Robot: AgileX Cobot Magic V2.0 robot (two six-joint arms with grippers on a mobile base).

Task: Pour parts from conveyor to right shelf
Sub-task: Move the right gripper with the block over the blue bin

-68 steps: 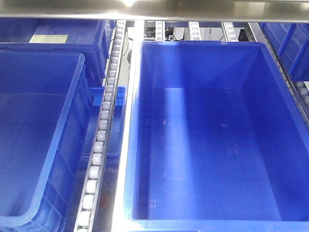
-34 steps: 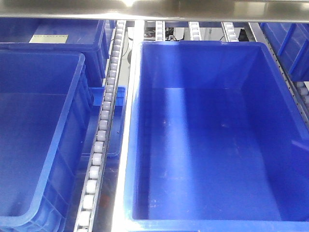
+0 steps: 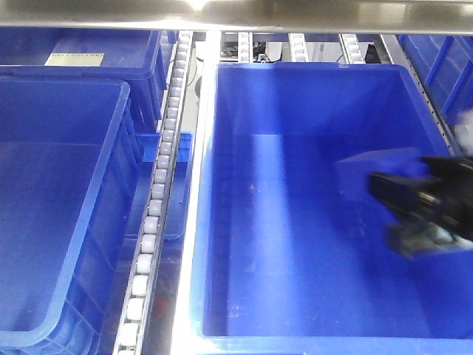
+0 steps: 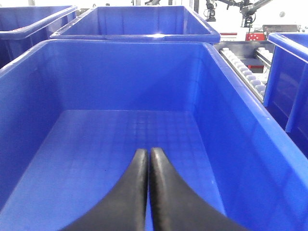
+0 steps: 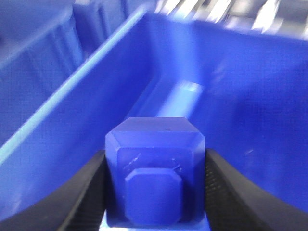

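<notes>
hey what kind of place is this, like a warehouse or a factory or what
Probably a factory or warehouse parts-handling area. Big blue bins sit on a steel rack with roller tracks, the kind used for gravity-feed storage. The right gripper holds a small blue part over one bin, and more robot arms stand in the background.

From the front view I see the right gripper (image 3: 425, 211) only as a dark smear over the right side of the big bin (image 3: 310, 340), cut off by the picture's right edge; how its jaws stand I cannot make out there. The blue part (image 3: 377, 177) ahead of it is blurred too. My right wrist view is soft: the part (image 5: 154, 178) runs off the bottom edge, and the rollers along the top are streaks. On the left wrist view the left gripper (image 4: 147, 159) is cropped at the bottom edge. The label (image 3: 74, 58) in the far-left bin is too small to read.
</notes>
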